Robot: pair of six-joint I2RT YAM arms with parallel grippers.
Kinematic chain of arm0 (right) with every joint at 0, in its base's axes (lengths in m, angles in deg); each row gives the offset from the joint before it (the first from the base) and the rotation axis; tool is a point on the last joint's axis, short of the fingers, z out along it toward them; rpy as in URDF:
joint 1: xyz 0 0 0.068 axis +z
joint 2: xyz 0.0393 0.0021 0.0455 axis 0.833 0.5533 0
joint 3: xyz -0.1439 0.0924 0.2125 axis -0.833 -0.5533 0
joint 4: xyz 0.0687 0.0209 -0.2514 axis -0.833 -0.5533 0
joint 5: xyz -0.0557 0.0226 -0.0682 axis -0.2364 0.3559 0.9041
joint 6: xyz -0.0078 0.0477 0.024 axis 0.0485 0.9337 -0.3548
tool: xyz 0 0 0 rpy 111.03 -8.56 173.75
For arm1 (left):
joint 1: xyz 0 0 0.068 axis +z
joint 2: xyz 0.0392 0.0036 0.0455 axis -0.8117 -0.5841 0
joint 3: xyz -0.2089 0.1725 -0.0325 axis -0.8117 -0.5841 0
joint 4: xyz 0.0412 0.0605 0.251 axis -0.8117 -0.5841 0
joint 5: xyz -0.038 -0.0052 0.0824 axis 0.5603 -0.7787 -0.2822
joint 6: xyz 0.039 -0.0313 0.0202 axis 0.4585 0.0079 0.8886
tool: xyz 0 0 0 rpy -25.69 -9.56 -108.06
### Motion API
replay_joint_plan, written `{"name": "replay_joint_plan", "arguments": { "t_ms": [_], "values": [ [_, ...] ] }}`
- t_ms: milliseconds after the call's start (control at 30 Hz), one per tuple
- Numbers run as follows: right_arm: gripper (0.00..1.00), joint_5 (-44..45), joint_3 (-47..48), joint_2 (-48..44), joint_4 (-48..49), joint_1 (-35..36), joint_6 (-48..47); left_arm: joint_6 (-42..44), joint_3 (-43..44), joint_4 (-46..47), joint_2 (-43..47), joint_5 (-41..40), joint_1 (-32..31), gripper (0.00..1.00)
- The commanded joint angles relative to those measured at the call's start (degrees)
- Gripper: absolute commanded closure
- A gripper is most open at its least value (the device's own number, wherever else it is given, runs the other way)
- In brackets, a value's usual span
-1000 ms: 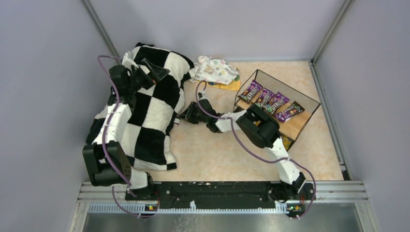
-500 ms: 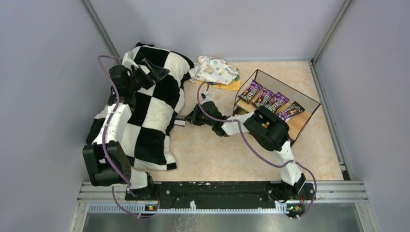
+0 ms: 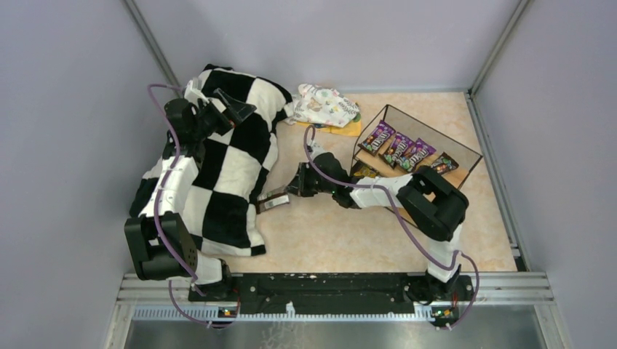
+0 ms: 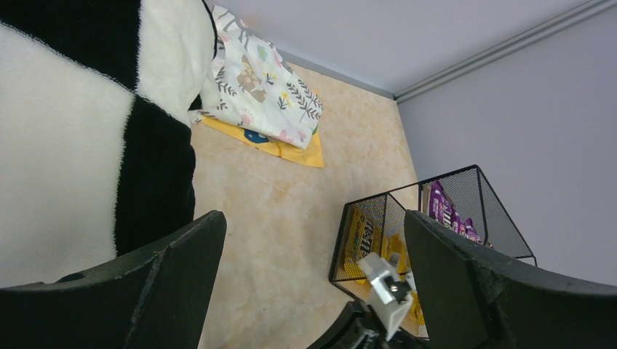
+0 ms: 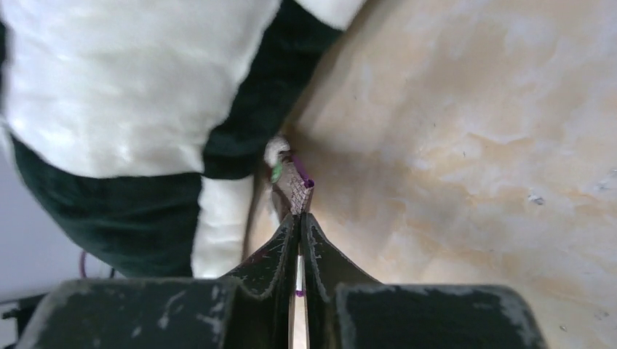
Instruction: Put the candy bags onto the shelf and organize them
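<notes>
Glossy purple candy bag [image 5: 295, 186], pinched edge-on in our right gripper [image 5: 298, 218] at the hem of the checkered blanket [image 5: 116, 94].
Our right wrist view shows the black fingers pressed nearly together on the thin, crinkled packet, beside fluffy pile and the mottled beige table [image 5: 473, 131]. Only the overhead view shows it well apart from the shelf [image 3: 466, 155], a black wire frame with slanted wooden boards. There, purple candy bags [image 3: 402, 149] lie side by side on the upper board. Our left gripper [image 4: 313, 225] is spread wide and holds nothing. Its camera shows yellow candy bags [image 4: 364, 233] on the lower tier, and the floral cloth bundle [image 4: 255, 87] lying on a flat orange sheet [image 4: 300, 153].
</notes>
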Motion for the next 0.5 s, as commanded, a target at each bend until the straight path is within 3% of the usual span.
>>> {"name": "replay_joint_plan", "arguments": {
  "t_ms": [0,200,367,467],
  "values": [
    [0.93,-7.6,6.8,5.7,-8.0,0.7,-1.7,-0.4,-0.2,3.1,-0.4,0.5,-0.1,0.02],
    [0.81,-13.4,9.0,10.4,-7.0,-0.4,-0.3,0.1,-0.1,3.0,-0.6,0.4,-0.1,0.02],
    [0.57,-16.5,9.8,12.7,-7.2,-1.0,2.2,0.2,0.1,2.6,-0.9,0.3,-0.1,0.02],
    [0.48,-17.7,8.9,13.0,-6.3,-1.3,3.5,-0.1,0.1,2.6,-1.0,0.5,-0.1,0.02]
  ]
}}
